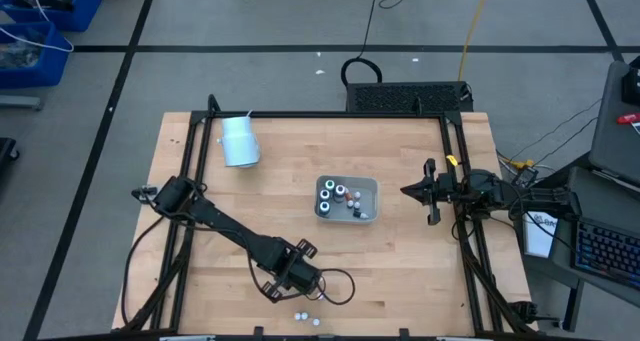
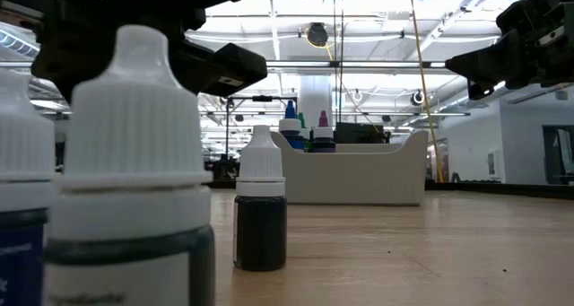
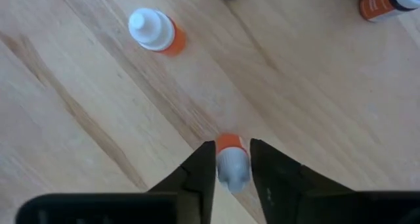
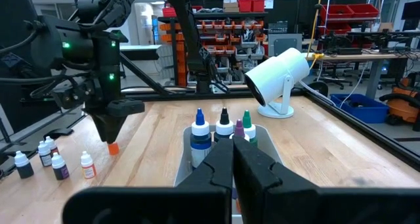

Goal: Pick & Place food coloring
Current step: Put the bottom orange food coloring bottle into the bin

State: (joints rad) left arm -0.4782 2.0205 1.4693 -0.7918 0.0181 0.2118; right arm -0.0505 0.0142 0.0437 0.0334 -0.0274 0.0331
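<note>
My left gripper [image 3: 233, 168] points down near the table's front edge [image 1: 300, 281], closing on a small orange food coloring bottle [image 3: 230, 145] with a white cap. More small bottles stand around it: an orange one [image 3: 155, 31], several at the front edge [image 1: 307, 318] [image 4: 52, 159], and two close to the low camera [image 2: 134, 180] [image 2: 260, 207]. Other bottles stand upright in the clear tray [image 1: 347, 199] at mid-table. My right gripper [image 4: 233, 155] is shut on nothing and waits at the table's right side [image 1: 410, 191]. My left gripper has the orange bottle's white cap [image 3: 233, 173] between its two fingers, one on each side. The fingers [image 3: 200, 171] come from above, pointing down. The bottle is upright, its orange body [image 4: 113, 148] showing below the fingertips at the tabletop.
A white lamp stands on its base at the far left. The tray's white wall [image 2: 359, 176] stands past the near bottles. Black frame rails run along the table's left and right edges. Bare wood lies between the tray and the front bottles.
</note>
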